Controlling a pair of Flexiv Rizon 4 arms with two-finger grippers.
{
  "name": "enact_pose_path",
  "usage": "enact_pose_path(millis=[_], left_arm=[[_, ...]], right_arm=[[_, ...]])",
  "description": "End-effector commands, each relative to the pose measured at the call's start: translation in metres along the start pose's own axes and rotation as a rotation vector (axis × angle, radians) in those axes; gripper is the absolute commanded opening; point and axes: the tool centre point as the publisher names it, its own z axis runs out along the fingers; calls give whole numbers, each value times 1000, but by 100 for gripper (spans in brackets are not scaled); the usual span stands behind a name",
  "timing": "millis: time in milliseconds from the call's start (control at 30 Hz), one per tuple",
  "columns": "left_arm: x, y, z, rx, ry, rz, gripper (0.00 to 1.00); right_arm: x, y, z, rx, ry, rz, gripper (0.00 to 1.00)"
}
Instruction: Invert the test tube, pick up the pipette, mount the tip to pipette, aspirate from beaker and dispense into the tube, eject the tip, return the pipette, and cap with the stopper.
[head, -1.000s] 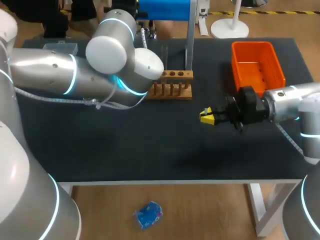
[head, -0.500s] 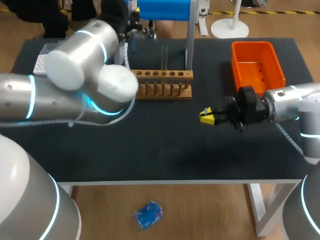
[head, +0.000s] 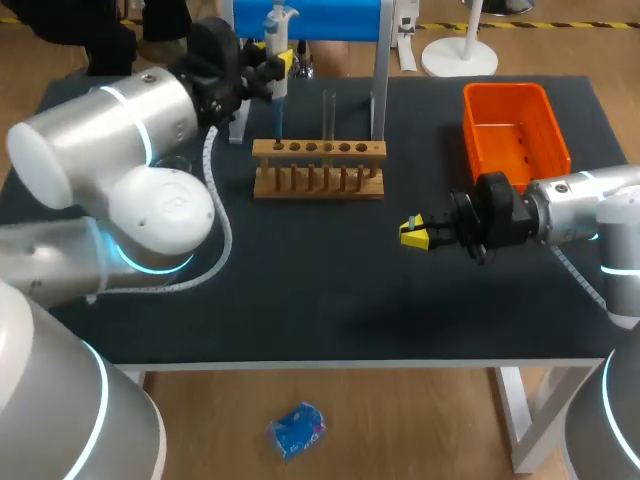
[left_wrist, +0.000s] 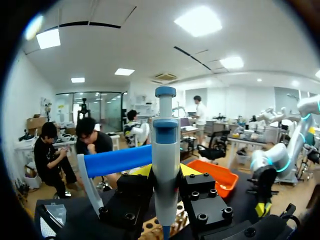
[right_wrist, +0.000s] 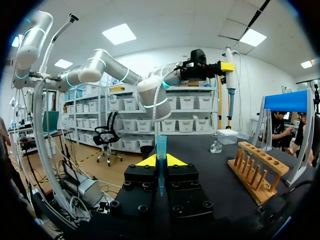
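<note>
**Step in hand, as judged: mounting the tip.** The left arm (head: 110, 130) carries the pipette (left_wrist: 165, 150) and the right arm (head: 590, 205) carries the blue tip (right_wrist: 161, 147). The two are well apart, so they have yet to be brought together. The pipette's shaft hangs upright, and the tip stands upright across the right fingers with its wide mouth facing up. One of the two probably has to shift sideways until both axes share a line. The shaft should then enter the mouth squarely and be pressed home along that line. A skewed approach risks pushing the tip out of its grip.

**Pose.** The left arm reaches across the far side of the table (head: 300, 300). The left gripper (head: 281, 63) is held high, its jaws pinching the pipette's body above the left end of the wooden rack (head: 318, 180). The test tube (head: 328, 112) stands upright in that rack. The right arm lies low and level. The right gripper (head: 412, 233) points toward the table's middle, near the rack, its jaws pinching the tip.
</note>
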Motion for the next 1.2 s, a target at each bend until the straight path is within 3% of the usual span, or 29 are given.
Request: enact_pose_path(millis=[33,333,800,967,1200], left_arm=[[15,4,-23,23,590,47,0],[70,0,-15,46,699,114,0],[121,-17,-7,97,756,105,0],[138,-18,-6,96,748,116,0],[152,-18,-1,51,638,102,0]], right_arm=[[1,1,-1,2,-1,0,0],[1,1,-1,2,-1,0,0],[1,1,-1,2,-1,0,0],[1,1,-1,2,-1,0,0],[1,1,-1,2,-1,0,0]])
